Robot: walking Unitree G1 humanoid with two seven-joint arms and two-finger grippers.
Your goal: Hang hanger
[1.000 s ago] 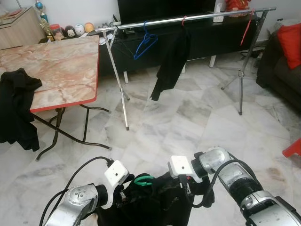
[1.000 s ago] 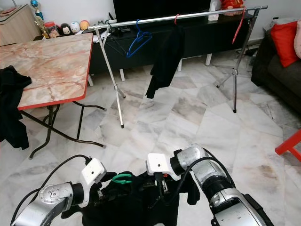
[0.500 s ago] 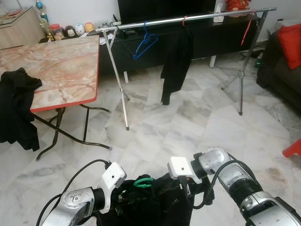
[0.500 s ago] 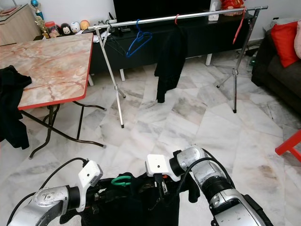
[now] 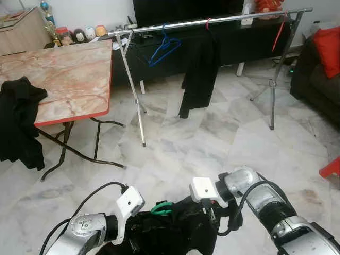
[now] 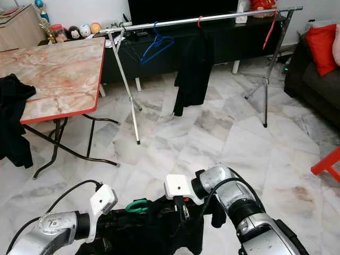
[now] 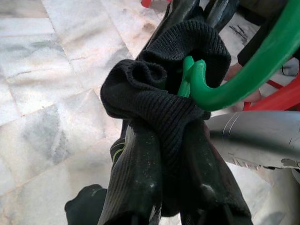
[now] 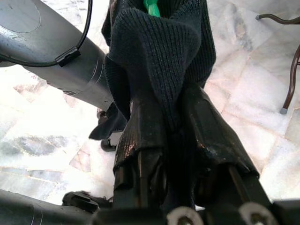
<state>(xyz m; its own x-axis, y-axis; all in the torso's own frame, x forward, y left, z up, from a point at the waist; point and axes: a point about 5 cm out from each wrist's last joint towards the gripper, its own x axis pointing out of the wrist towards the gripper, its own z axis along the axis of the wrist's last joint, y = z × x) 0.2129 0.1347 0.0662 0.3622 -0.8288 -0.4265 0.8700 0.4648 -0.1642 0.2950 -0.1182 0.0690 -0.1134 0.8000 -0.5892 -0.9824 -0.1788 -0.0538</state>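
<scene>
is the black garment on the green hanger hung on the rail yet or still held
Held, not hung. Both the left pincer and right pincer clamp the black garment on the green hanger, low over the floor, far from the rail.

Looking down, I have both arms low in front of me, a black garment (image 6: pixel 159 234) bunched between them with the green hanger (image 6: pixel 139 206) hook poking out of its top. My left gripper (image 6: pixel 109 234) and right gripper (image 6: pixel 183 212) are both buried in the cloth (finger state unreadable from here). Ahead stands the silver clothes rail (image 6: pixel 202 19), carrying a blue hanger (image 6: pixel 156 45) and a hanging black top (image 6: pixel 192 69). The marble-topped table (image 6: pixel 53 74) sits to my left, dark clothing (image 6: pixel 13 125) draped over its edge.
</scene>
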